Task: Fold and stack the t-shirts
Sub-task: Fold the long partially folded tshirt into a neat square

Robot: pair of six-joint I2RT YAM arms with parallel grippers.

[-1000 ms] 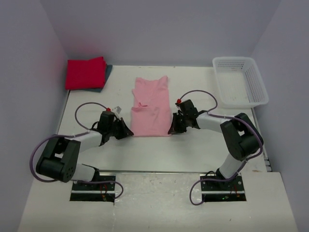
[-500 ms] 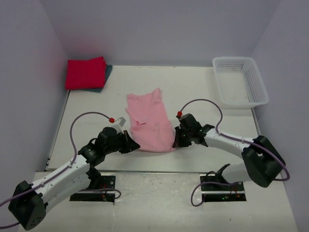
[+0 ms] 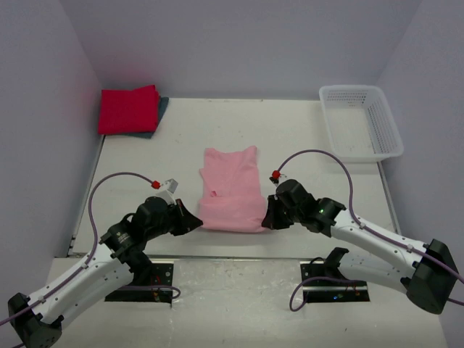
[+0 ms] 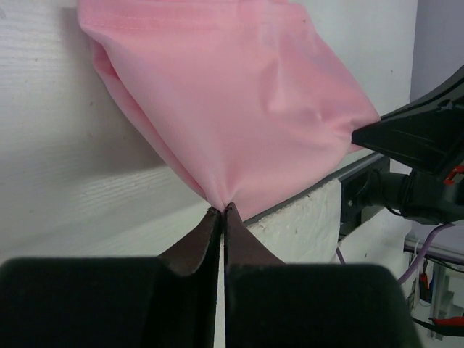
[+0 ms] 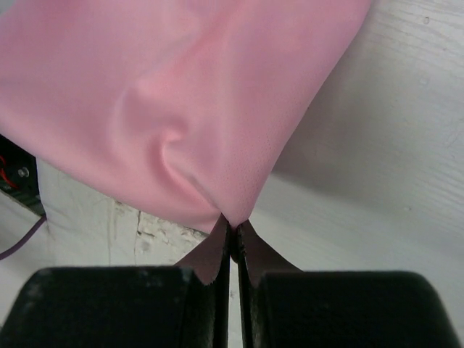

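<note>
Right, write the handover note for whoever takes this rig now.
Grippers: left gripper shut on the pink shirt at its near left corner; right gripper shut on the near right corner.
Things: pink shirt lies flat and narrowed, its near edge short of the front edge of the table. The red shirt sits folded at the far left corner on the teal shirt.
Done: red and teal stacked.
Left: finish folding the pink shirt, add it to that stack.

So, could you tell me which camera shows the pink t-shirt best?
Top external: the pink t-shirt lies fully in frame. The wrist views show only part of it, with corners pinched in the left gripper and right gripper.
</note>
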